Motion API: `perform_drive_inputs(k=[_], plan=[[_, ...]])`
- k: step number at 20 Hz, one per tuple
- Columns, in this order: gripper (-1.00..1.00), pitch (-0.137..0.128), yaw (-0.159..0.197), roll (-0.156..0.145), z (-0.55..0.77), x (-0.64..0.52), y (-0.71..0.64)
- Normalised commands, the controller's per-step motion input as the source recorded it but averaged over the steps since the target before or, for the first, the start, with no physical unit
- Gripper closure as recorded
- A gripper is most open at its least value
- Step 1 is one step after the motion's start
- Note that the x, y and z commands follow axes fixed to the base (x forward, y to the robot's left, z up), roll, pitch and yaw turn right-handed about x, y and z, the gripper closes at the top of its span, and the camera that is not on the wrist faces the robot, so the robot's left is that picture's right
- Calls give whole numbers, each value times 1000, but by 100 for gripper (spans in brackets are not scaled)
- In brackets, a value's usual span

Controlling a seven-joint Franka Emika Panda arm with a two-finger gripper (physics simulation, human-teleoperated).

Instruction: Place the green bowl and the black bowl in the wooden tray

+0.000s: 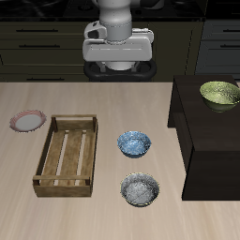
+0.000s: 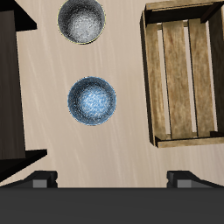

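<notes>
Exterior view: fingers [image 1: 118,67] hanging wide apart, gripping nothing, well behind wooden tray [image 1: 54,180]. Black bowl [image 1: 140,189] sitting just beside tray, toward surface front edge; green bowl [image 1: 219,93] resting on dark stand, well apart from tray.

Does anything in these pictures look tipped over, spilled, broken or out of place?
Nothing stands out. The olive-green bowl sits upright on the dark raised cabinet; the black bowl and blue-white patterned bowl stand upright on the table, and the slatted wooden tray lies flat.

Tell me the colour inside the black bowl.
Speckled grey-white inside the black bowl, with a pale-yellow rim; the wrist view shows it best.
</notes>
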Motion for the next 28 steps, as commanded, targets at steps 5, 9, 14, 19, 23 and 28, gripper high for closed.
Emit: perform_drive_inputs(k=[5,9,14,19,23,28], plan=[[-100,-18,45,-5,-20,450,-156],[-100,37,-13,-3,-11,299,-218],[-100,-16,16,0,71,363,-225],[-100,16,27,14,39,429,-128],[-100,13,9,4,13,341,-46],[-100,25,41,35,-38,331,20]])
